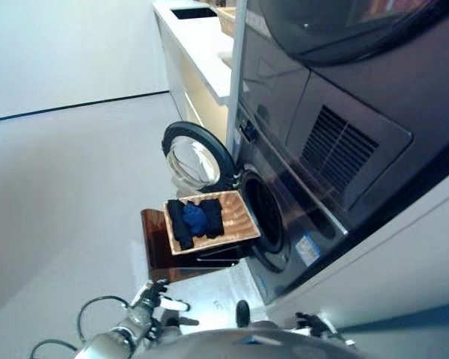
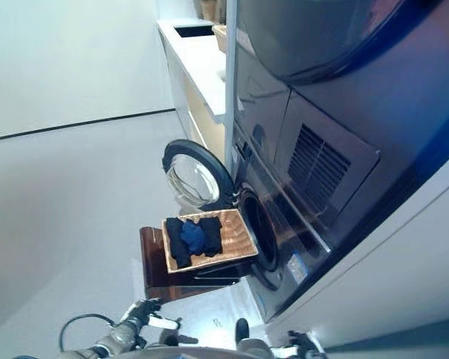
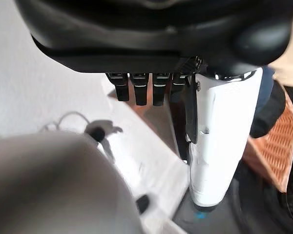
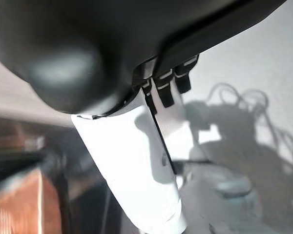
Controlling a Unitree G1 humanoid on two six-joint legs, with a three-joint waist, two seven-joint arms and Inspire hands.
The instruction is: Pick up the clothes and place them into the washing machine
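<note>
A shallow wicker basket (image 1: pixel 239 218) rests on a low dark brown box (image 1: pixel 156 243) in front of the washing machine's open drum (image 1: pixel 269 218). In the basket lie black clothes (image 1: pixel 181 224) and a blue garment (image 1: pixel 195 217). The round door (image 1: pixel 193 158) is swung open beyond the basket. My left hand (image 1: pixel 151 298) hangs low, short of the box, open and empty, with its fingers (image 3: pixel 139 90) straight beside the white-covered thumb (image 3: pixel 219 141). My right hand (image 1: pixel 314 324) is low by the machine's front, open and empty, and its fingers show in the right wrist view (image 4: pixel 166 85).
A second machine (image 1: pixel 344 112) is stacked above the washer. A white counter (image 1: pixel 202 45) with a dark recess runs along the wall behind the door. Pale open floor (image 1: pixel 67 194) lies to the left of the box.
</note>
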